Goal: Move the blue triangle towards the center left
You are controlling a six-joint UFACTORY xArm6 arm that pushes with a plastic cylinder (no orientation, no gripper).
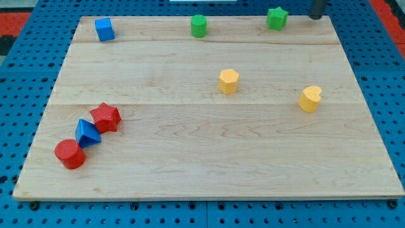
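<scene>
The blue triangle point(87, 133) lies near the view's lower left of the wooden board point(209, 158). It sits between a red star point(105, 117) up and to its right and a red cylinder point(69, 154) down and to its left, touching both or nearly so. My tip point(314, 16) is at the view's top right edge, just right of the green star point(276, 18), far from the blue triangle. Only the rod's lower end shows.
A blue cube point(104, 29) sits at the top left. A green cylinder point(199, 26) is at the top middle. A yellow hexagonal block point(228, 81) is near the centre and a yellow heart-like block point(310, 99) is at the right.
</scene>
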